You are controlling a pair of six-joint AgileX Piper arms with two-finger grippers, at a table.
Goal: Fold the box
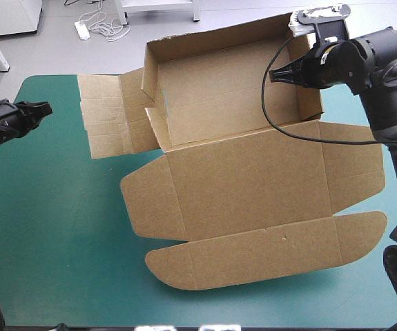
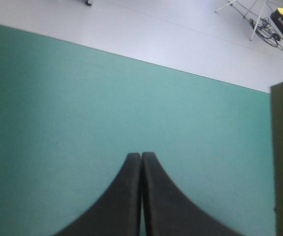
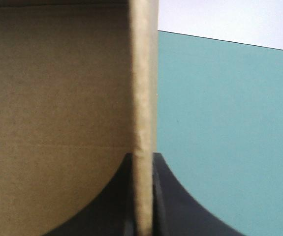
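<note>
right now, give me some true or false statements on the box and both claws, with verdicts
1. The right claw is shut on a raised wall of the box. True.
2. The left claw also holds the box. False: it is shut on nothing, over the teal-green cover, apart from the box.
3. The lid lies flat, toward the table's near edge. True.
4. The creased flap at the box's left end is tucked inside. False: it sticks out in the air above the cover, outside the box.
</note>
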